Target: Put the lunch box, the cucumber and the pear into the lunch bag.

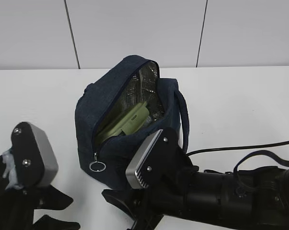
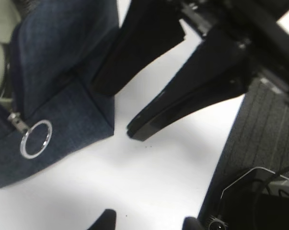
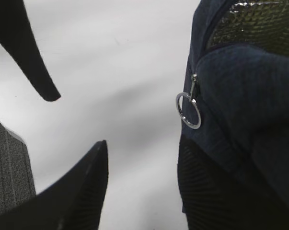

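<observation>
The navy lunch bag (image 1: 100, 111) stands open in the middle of the white table, its silver lining showing. Inside it leans the lunch box (image 1: 132, 120) with its pale green lid. The cucumber and the pear are hidden or out of view. A silver ring pull (image 1: 97, 166) hangs at the bag's front corner. My left gripper (image 1: 75, 213) hovers open at the lower left, with only bare table between its tips (image 2: 149, 221). My right gripper (image 1: 116, 211) is open in front of the bag; one finger (image 3: 206, 191) lies against the bag's fabric (image 3: 249, 96) just below the ring pull (image 3: 188, 110).
The two grippers point at each other near the table's front edge. In the left wrist view the right gripper's black fingers (image 2: 182, 103) reach past the bag's corner (image 2: 63, 57). A black cable (image 1: 240, 147) runs across the table at the right. Dark floor (image 2: 259, 143) lies beyond the edge.
</observation>
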You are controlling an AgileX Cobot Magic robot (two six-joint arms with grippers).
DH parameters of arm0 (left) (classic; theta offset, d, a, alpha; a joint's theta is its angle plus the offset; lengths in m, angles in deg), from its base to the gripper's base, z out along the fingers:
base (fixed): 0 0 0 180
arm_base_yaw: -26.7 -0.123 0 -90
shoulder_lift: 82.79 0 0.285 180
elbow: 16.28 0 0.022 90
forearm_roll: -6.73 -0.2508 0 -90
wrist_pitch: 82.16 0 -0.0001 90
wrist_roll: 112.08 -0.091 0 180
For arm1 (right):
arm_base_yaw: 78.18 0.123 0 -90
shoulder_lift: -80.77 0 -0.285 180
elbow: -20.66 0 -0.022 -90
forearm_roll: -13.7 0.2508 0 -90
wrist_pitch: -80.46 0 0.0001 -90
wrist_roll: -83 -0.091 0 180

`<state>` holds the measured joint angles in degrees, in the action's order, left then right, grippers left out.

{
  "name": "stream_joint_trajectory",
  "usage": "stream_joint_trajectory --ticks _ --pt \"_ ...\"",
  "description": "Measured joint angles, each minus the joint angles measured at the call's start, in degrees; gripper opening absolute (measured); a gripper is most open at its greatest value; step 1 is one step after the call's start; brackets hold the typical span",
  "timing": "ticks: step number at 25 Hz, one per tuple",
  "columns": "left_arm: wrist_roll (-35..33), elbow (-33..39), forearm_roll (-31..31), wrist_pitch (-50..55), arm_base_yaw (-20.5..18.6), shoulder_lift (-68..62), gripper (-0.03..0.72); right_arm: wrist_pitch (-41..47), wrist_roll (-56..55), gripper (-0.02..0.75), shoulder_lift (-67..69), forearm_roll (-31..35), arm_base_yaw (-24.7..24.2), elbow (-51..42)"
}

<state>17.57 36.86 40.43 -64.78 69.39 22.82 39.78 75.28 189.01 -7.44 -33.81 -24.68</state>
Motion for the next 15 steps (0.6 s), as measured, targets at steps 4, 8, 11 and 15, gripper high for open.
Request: stream_joint_trajectory --ticks 4,8,11,15 --pt "1.8 -4.0 -7.5 5.2 0.8 -0.1 0.255 0.0 0.0 0.374 0.0 0.0 0.0 0.0" --pt "23.0 -5.0 -20.1 7.9 -1.2 -0.2 0.236 -0.3 0.0 0.374 0.0 0.0 0.0 0.0" --pt "42.5 -5.0 -33.3 9.5 -3.2 -0.4 0.235 -0.4 0.0 0.374 0.0 0.0 0.0 0.0" --pt "47.8 -4.1 -37.0 -4.5 -2.3 3.6 0.236 -0.6 0.0 0.374 0.0 0.0 0.0 0.0"
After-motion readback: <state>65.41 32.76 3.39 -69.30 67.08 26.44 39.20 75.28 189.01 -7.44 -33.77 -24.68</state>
